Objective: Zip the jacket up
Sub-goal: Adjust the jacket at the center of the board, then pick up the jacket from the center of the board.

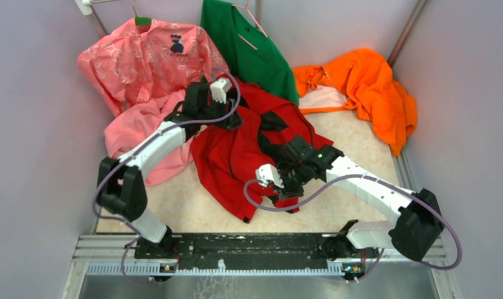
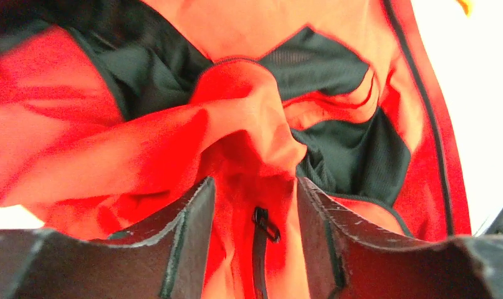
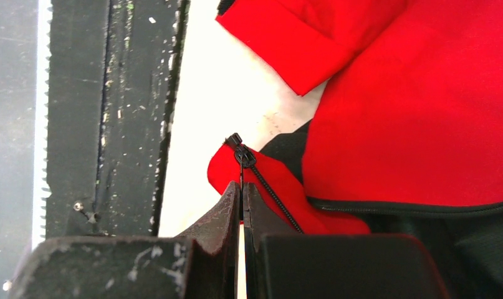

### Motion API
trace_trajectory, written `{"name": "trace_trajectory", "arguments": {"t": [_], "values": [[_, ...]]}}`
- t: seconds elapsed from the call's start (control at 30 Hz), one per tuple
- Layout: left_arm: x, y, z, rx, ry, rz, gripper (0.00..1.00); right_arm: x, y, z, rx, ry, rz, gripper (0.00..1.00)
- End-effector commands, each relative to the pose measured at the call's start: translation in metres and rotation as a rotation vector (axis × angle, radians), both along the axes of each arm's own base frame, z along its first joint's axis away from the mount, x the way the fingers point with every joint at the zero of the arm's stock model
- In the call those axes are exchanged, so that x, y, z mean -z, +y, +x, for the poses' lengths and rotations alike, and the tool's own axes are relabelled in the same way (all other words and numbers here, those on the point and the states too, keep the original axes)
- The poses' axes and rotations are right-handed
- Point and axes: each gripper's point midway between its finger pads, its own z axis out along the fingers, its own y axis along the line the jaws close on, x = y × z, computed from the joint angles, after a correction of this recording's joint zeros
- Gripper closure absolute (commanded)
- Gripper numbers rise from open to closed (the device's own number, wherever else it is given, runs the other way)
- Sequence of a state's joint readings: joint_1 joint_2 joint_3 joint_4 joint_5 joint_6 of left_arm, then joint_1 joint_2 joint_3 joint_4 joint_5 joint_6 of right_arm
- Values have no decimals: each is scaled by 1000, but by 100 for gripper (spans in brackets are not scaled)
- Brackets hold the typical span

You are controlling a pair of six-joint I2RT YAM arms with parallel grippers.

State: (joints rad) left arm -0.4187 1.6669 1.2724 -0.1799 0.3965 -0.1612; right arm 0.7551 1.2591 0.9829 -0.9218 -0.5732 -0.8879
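Though the left arm hides the far part of it from above, the jacket (image 1: 236, 152) lies crumpled on the table (image 1: 354, 134). A pink garment (image 1: 136, 124) touches its left side, and an orange garment (image 1: 373, 93) lies beyond. The left gripper (image 2: 255, 205) stands half parted, a bunched red fold loose between its fingers. The right gripper (image 3: 241, 194), closed tight, pinches the zipper slider's pull tab.

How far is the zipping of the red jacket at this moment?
Done: nothing zipped; the jacket lies open, dark lining showing. In hand: the right pincer is shut on the zip slider's pull tab; the left pincer stands open around bunched red fabric. Left: join both zip halves and pull the slider up.
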Motion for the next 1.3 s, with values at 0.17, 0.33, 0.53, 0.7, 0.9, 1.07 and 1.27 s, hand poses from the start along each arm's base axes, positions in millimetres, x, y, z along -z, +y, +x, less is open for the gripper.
{"name": "trace_trajectory", "arguments": {"t": [0.17,0.33,0.53,0.7,0.9,1.07,1.27], "values": [[-105,59,-26,-251,-245,-32,21,-16,-4,-28,-110,-10,124,100],[-130,27,-116,27,-270,-380,7,-20,-14,-25,-123,-75,156,100],[-53,-45,-207,242,-67,-475,6,-6,-23,-27,-222,-122,127,100],[-19,-71,-222,183,129,-559,7,-8,-24,-33,-263,-111,147,100],[6,-103,-215,179,284,-513,7,2,-29,-51,-272,-44,180,100],[27,-133,-211,249,371,-452,11,6,-30,-58,-284,-20,198,100],[51,-148,-216,312,424,-396,14,-2,-31,-71,-286,38,230,48]]}}
